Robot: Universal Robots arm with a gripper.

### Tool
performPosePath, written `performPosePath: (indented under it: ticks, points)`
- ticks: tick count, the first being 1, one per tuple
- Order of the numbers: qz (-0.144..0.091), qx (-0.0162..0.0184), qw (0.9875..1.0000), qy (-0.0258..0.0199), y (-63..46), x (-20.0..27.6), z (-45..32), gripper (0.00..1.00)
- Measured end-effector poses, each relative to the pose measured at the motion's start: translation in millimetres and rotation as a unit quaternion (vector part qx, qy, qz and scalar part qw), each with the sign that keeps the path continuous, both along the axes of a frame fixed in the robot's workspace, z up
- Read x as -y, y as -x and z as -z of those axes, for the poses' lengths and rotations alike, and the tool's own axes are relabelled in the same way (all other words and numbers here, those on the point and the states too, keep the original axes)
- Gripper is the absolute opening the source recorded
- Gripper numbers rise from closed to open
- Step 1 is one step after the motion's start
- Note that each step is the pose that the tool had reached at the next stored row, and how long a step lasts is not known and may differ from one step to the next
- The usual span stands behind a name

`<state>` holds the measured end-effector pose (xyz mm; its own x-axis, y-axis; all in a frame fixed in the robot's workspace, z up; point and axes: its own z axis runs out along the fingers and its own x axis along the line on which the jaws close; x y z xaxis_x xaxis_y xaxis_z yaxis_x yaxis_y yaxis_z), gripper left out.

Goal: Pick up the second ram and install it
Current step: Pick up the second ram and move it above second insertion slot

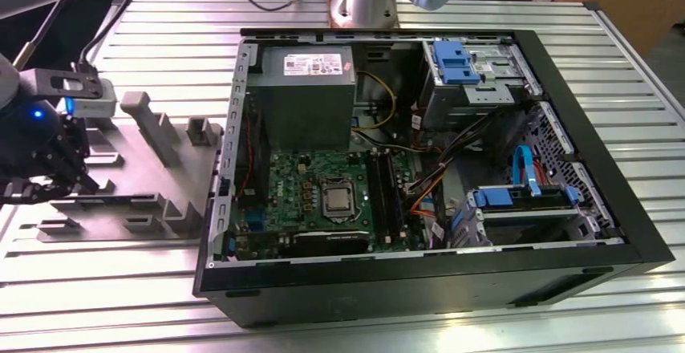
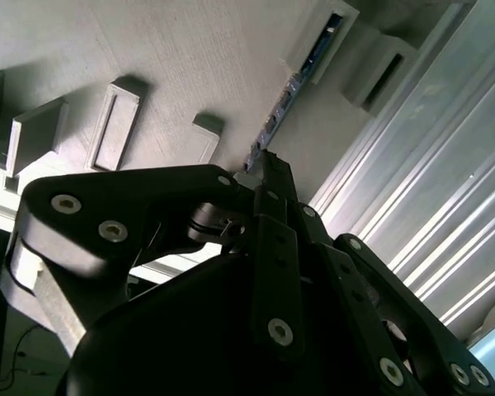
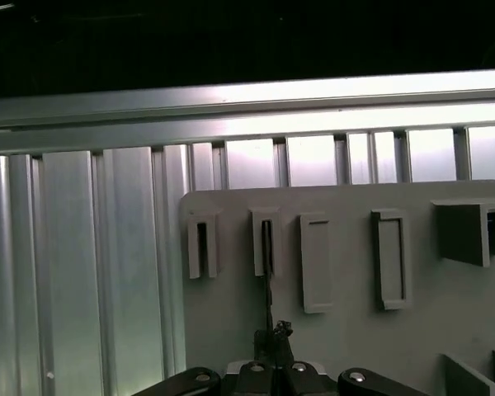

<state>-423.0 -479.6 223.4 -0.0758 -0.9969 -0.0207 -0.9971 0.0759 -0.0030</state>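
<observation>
The second ram (image 2: 290,87) is a thin dark-blue stick standing on edge in the grey fixture (image 1: 160,208), at the exterior view's left. Its far end sits in a slotted grey block (image 2: 322,37). In the first wrist view the second ram (image 3: 268,280) appears edge-on, running from a slot down to my gripper (image 3: 273,337). My gripper (image 2: 262,169) is shut on the near end of the stick, black fingers (image 2: 276,206) pressed together around it. In the exterior view my gripper (image 1: 73,180) hangs low over the fixture's left part.
An open black computer case (image 1: 599,208) lies at the exterior view's right, holding a green motherboard (image 1: 321,200), a grey power-supply box (image 1: 305,96), blue-tabbed drive cages (image 1: 471,64) and cables. Several grey fixture blocks (image 1: 150,120) rise from the plate. The table (image 1: 107,289) is slatted aluminium.
</observation>
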Motion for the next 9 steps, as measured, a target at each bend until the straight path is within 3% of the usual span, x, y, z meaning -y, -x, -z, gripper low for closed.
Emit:
performPosePath:
  ticks: [4,9]
  points:
    - [-0.004,0.0001,1.0,-0.0001,3.2,-0.2,6.4,0.1]
    - [-0.006,0.0,1.0,0.0,3.4,-0.3,7.0,0.1]
